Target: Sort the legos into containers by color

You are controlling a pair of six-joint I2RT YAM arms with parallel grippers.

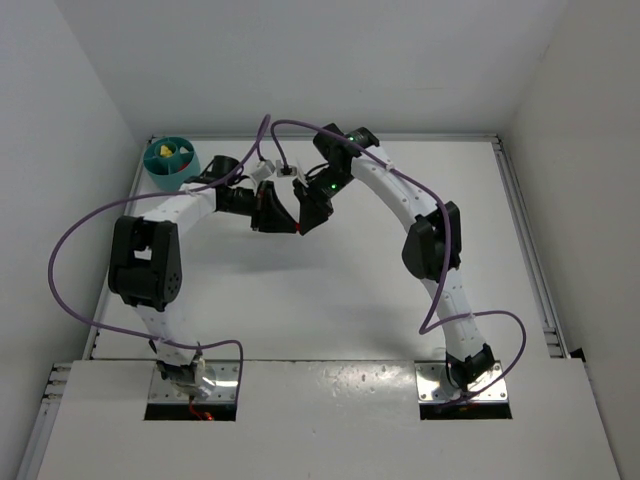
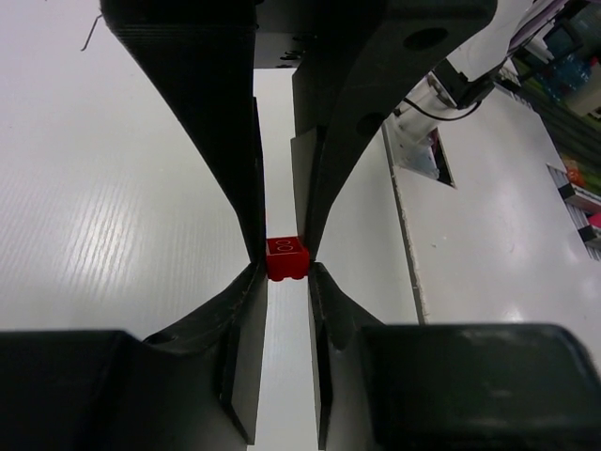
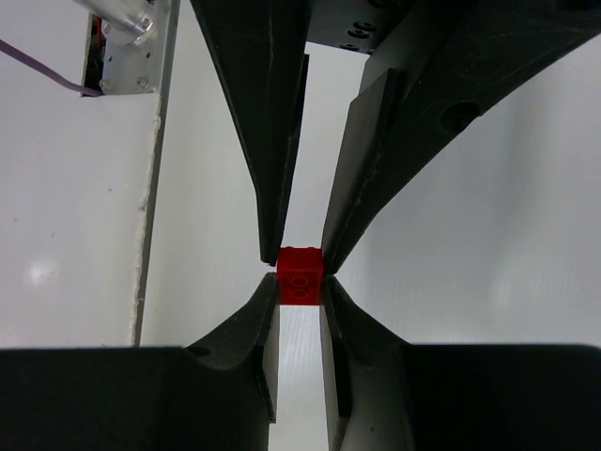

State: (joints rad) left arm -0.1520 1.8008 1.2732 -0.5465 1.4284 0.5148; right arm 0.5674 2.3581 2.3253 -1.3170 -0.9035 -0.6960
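- Top view: the red lego (image 1: 298, 229) is caught between the tips of both claws. From above I cannot tell whether it rests on the white surface (image 1: 300, 310) or hangs just over it.
- The left claw (image 1: 292, 225) meets the red lego from its left and the right claw (image 1: 304, 224) from its right, so the two sets of tips come nose to nose on the brick.
- The teal bowl (image 1: 160, 178) stands well apart from the red lego, up and to its left, with yellow legos (image 1: 165, 153) in one compartment.
- A purple cable (image 1: 62, 262) loops out wide, far to the left of the red lego.
- Left wrist view: the red lego (image 2: 286, 258) shows two small rings on one face. The left claw (image 2: 286, 272) rises from below it, narrow, with one tip touching each side of the brick.
- The right claw (image 2: 285, 246) comes from beyond the red lego, also narrow, with its tips pressed on the same two sides.
- Right wrist view: the red lego (image 3: 300, 272) sits between four dark tips. The right claw (image 3: 300, 284), below it, is drawn in tight and holds the brick.
- The left claw (image 3: 300, 252) reaches in from beyond the red lego, narrow, its tips against the brick's far corners.
- Only bare surface (image 3: 488, 216) lies behind the red lego here.
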